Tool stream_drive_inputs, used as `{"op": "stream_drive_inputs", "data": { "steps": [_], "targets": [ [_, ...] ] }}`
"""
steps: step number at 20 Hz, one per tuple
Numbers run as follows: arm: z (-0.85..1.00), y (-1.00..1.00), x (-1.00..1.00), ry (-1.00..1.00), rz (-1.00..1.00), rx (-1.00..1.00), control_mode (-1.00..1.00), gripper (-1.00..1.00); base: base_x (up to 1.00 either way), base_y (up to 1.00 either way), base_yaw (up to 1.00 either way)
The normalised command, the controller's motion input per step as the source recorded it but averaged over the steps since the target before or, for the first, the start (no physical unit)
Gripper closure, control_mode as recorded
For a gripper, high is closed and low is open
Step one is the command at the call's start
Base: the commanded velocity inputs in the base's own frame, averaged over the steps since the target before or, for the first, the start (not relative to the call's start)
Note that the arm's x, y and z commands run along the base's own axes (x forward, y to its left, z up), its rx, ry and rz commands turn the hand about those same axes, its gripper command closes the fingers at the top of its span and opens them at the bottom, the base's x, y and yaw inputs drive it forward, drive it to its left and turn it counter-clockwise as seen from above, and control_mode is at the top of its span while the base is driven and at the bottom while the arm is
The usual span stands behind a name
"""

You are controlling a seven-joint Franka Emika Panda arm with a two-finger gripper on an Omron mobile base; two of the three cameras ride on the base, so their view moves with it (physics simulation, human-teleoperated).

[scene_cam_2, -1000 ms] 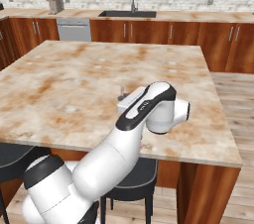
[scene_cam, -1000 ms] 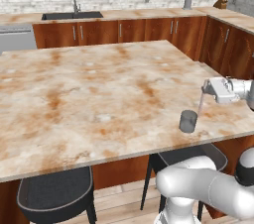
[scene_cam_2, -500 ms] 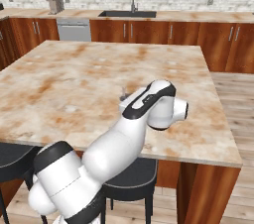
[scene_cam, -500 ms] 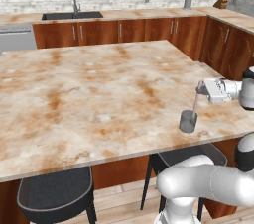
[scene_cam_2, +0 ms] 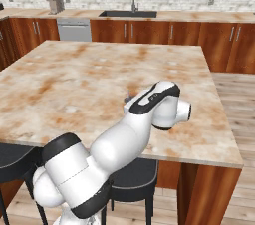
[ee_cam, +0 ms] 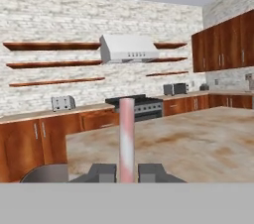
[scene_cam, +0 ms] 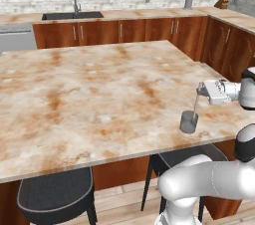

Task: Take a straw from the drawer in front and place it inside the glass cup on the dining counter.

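You've got one straw (scene_cam: pixel 195 103), one glass cup (scene_cam: pixel 189 122) and one tabletop (scene_cam: pixel 89 89) under them. One gripper (scene_cam: pixel 199 89) in play. Below the near edge, count two stools (scene_cam: pixel 55 196). Back wall: one sink (scene_cam: pixel 72 16), one dishwasher (scene_cam_2: pixel 73 29). In the hand view, one range hood (ee_cam: pixel 127 49), six shelves (ee_cam: pixel 52 46).

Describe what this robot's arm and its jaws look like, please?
The arm is made of thick, rounded, glossy white segments joined by dark bands. It ends in a small grey, boxy gripper with two short dark jaws. No cables are visible.
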Motion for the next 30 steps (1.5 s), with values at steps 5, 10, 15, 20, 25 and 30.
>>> {"op": "stream_drive_inputs", "data": {
  "steps": [5, 10, 15, 20, 25, 30],
  "targets": [
    [-0.11, -0.08, 0.16, 0.00, 0.00, 0.00, -1.00, 1.00, 0.00, 0.00, 0.00],
    [-0.14, 0.00, 0.17, 0.00, 0.00, -0.01, -1.00, 1.00, 0.00, 0.00, 0.00],
    [-0.20, 0.00, 0.13, 0.00, 0.00, -0.02, -1.00, 1.00, 0.00, 0.00, 0.00],
    [-0.24, 0.00, 0.13, 0.00, 0.00, -0.02, -1.00, 1.00, 0.00, 0.00, 0.00],
    [-0.24, 0.00, 0.15, 0.00, 0.00, -0.01, -1.00, 1.00, 0.00, 0.00, 0.00],
    [-0.16, -0.03, 0.14, 0.00, 0.00, 0.00, -1.00, 1.00, 0.00, 0.00, 0.00]
  ]
}}
